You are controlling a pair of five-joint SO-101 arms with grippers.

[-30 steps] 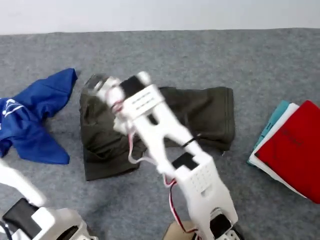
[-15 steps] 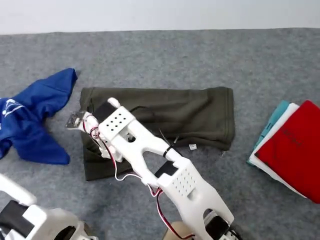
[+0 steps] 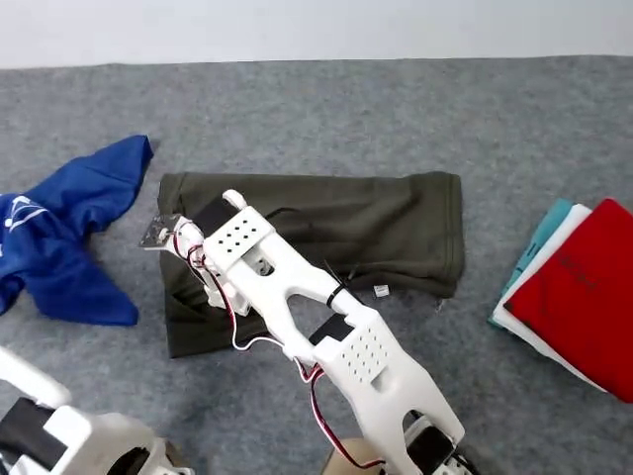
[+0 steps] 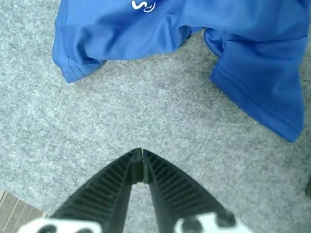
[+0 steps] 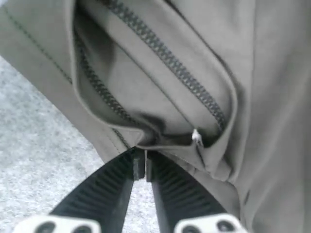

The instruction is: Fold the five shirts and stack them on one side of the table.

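High view: 5 shirts lie on the grey worktop (image 3: 346,109). 1 blue shirt (image 3: 59,237) is crumpled at the left edge. 1 olive shirt (image 3: 396,223) is spread flat in the middle, with a small white tag (image 3: 381,291) at its near edge. 3 folded shirts are stacked at the right edge, the red shirt (image 3: 579,292) on top, the white shirt (image 3: 557,239) under it and the teal shirt (image 3: 547,226) at the bottom. There are 2 arms. The right arm (image 3: 297,297) stretches from the near edge across the olive shirt to its left end, and the left arm (image 3: 59,435) sits at the near left corner.

Left wrist view: the left jaws are clenched, tips pressed together with nothing between them, above bare worktop near the blue shirt (image 4: 194,39). This view brings out a white print (image 4: 143,6) on the shirt.

Right wrist view: the right jaws are clenched too, with their tips at the zipped opening of the olive shirt (image 5: 262,73). Whether they pinch any cloth cannot be told. Close up, the shirt shows 1 zipper (image 5: 160,63) and its metal pull (image 5: 197,137), which the high view does not resolve.
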